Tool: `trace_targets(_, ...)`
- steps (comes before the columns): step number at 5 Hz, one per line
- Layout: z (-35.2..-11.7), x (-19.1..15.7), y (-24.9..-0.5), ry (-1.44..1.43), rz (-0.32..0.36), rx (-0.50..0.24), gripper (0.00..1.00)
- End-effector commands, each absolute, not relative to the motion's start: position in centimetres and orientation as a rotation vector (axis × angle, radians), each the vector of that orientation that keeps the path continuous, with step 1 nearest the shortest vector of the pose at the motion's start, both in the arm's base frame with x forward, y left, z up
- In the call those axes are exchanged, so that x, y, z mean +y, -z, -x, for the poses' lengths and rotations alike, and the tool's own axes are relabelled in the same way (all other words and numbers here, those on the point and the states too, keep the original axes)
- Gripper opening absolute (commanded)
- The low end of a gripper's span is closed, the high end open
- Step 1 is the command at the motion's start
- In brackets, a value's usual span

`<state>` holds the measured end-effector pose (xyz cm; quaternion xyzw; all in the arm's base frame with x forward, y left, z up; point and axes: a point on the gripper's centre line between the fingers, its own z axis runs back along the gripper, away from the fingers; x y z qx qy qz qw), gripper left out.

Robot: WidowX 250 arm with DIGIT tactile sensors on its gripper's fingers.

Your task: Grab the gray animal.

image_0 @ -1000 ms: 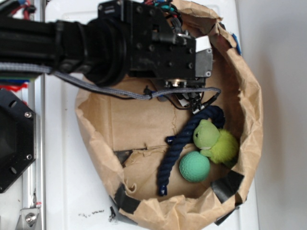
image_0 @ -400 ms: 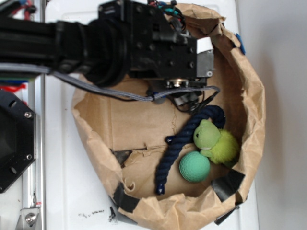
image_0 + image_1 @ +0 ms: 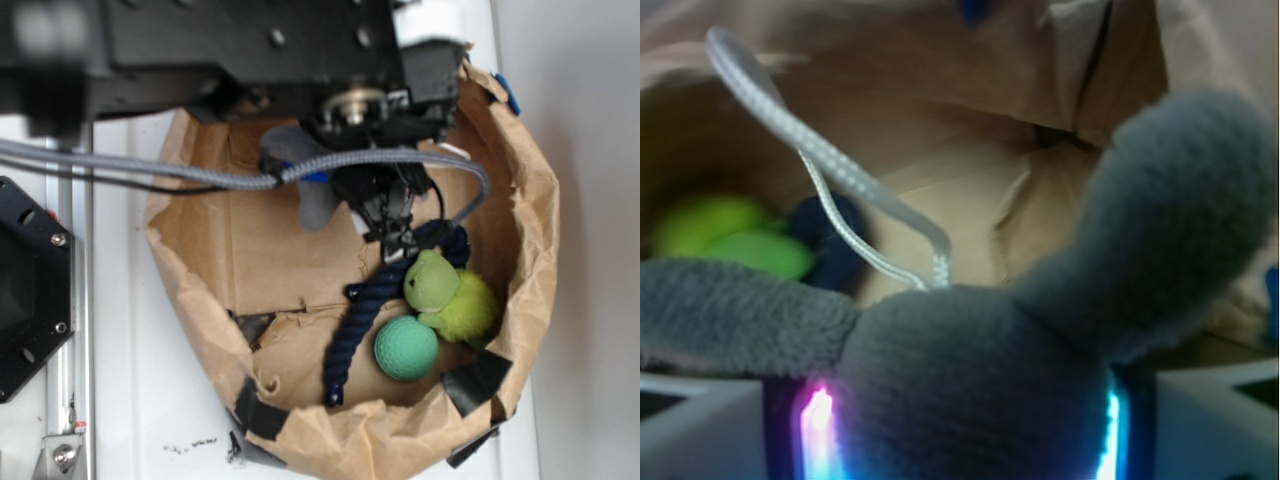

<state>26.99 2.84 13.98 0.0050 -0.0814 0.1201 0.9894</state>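
Note:
The gray animal (image 3: 970,370) fills the wrist view, its plush body wedged between the lit jaws of my gripper (image 3: 958,430), which is shut on it. Two stubby limbs splay out to the left and upper right, and its white string tag (image 3: 830,165) loops upward. In the exterior view the gray animal (image 3: 316,205) hangs under the black arm, lifted above the floor of the brown paper bag (image 3: 520,230). The gripper's own fingers show below the arm there.
On the bag floor lie a dark blue rope (image 3: 355,330), a green ball (image 3: 405,347) and a yellow-green fuzzy plush (image 3: 450,295). The bag's crumpled walls ring the arm. A gray cable (image 3: 200,172) trails left from the arm.
The arm has risen toward the exterior camera and looks larger and blurred. The gray animal, hidden under the arm before, now hangs from the gripper. The bag rim shifted slightly.

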Motion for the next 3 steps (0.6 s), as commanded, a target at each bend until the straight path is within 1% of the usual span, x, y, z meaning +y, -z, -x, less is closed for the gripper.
trace_targets(1, -25.68, -0.82, -17.21, 0.065, -0.045, -0.198, 0.0)
trace_targets(2, -25.31, -0.98, -17.0, 0.075, -0.053, -0.216, 0.0)
trace_targets(3, -25.49, -0.62, -16.97, 0.06, -0.053, -0.224, 0.0)
